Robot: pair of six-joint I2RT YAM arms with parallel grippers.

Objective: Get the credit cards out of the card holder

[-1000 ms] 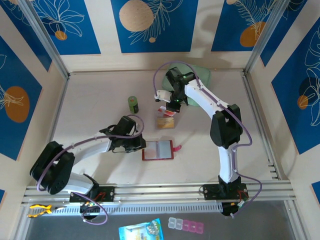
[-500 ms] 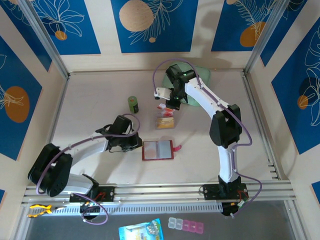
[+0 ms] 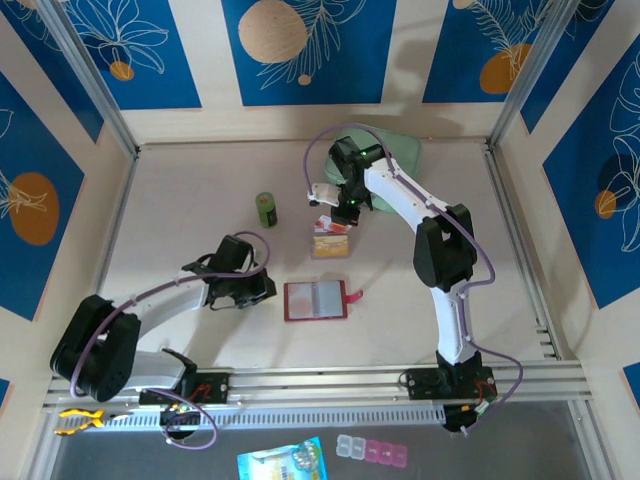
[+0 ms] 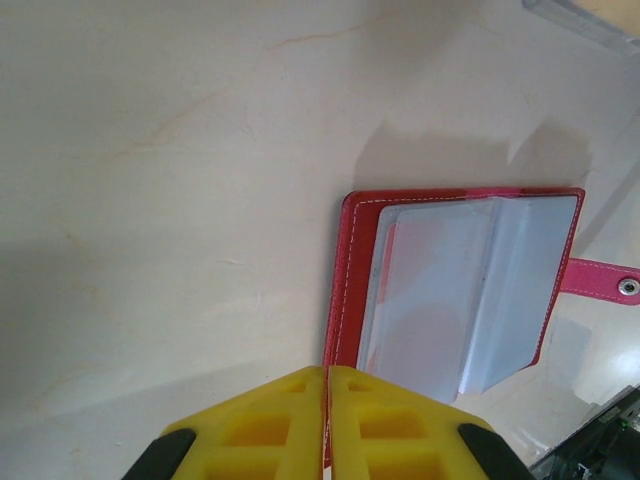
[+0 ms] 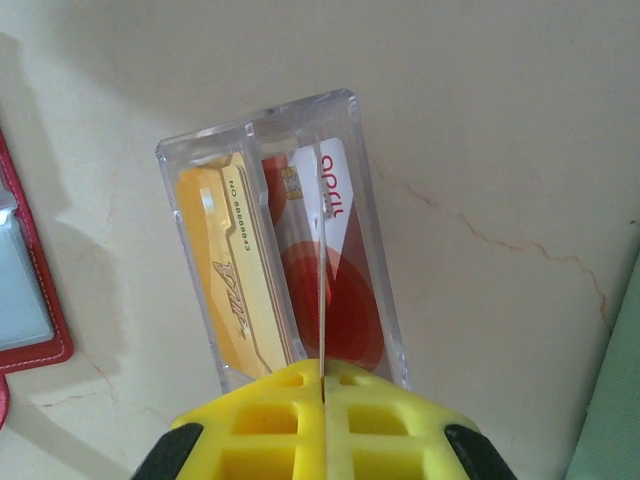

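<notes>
claws closed: right claw [image 5: 322, 385] on a credit card [image 5: 322, 330], left claw [image 4: 327, 375] beside card holder [image 4: 346, 280].

This is a robot lab test cell. A pale bench [image 3: 200, 180] is boxed in by wall panels [image 3: 300, 50] printed with blue leaf patterns and orange discs, joined by bare metal posts [image 3: 95, 90]. Along the bottom of the frame a metal rail [image 3: 320, 378] carries two white robot arms, left [image 3: 170, 295] and right [image 3: 410, 205], trailing purple cables [image 3: 311, 160].
</notes>
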